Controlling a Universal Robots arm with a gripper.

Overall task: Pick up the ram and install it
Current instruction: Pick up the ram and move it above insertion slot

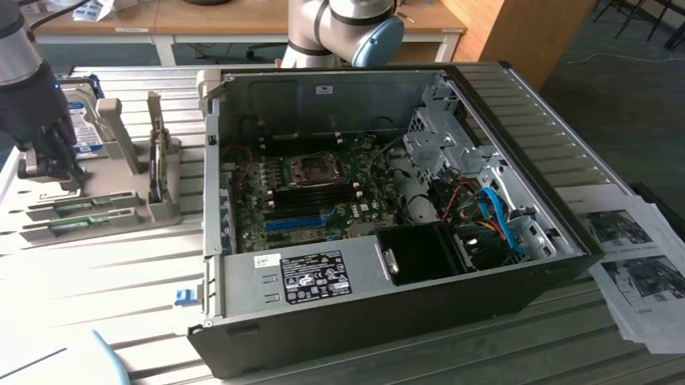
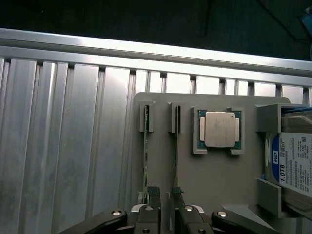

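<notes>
- We see the hand (image 2: pixel 165 192) hanging over the grey holder (image 2: pixel 214 180), at the end away from the small brackets; its fingers (image 2: pixel 153 193) stand apart with bare holder showing between them, and it grips nothing.
- The ram stands on edge in the holder as two thin green boards side by side, one ram stick (image 2: pixel 145 161) and the other ram stick (image 2: pixel 175 161); in the exterior view the holder sits on the ribbed surface (image 1: pixel 118 281) at the exterior view's left, well apart from the open computer case (image 1: pixel 354 321).
- We judge alignment the main worry; one finger seems to sit right over the end of a stick rather than beside it, and we cannot tell which stick is meant; a descent from here could press a fingertip onto the thin top edge and bend or crack the board.
- The two sticks stand near each other; spread fingers could nudge the neighbour or pinch both at once.
- A hold at the very end could let the long stick droop or twist; if it binds in its bracket, the holder may lift with it, disturbing the processor (image 2: pixel 220 129) and the hard drive (image 2: pixel 295 165) alongside.
- Inside the case, the dark memory slots (image 1: pixel 316 192) lie close to cables and metal walls; a tilted stick could miss or jam there, and the blue slot (image 1: pixel 294 222) nearby would be the wrong target.
</notes>
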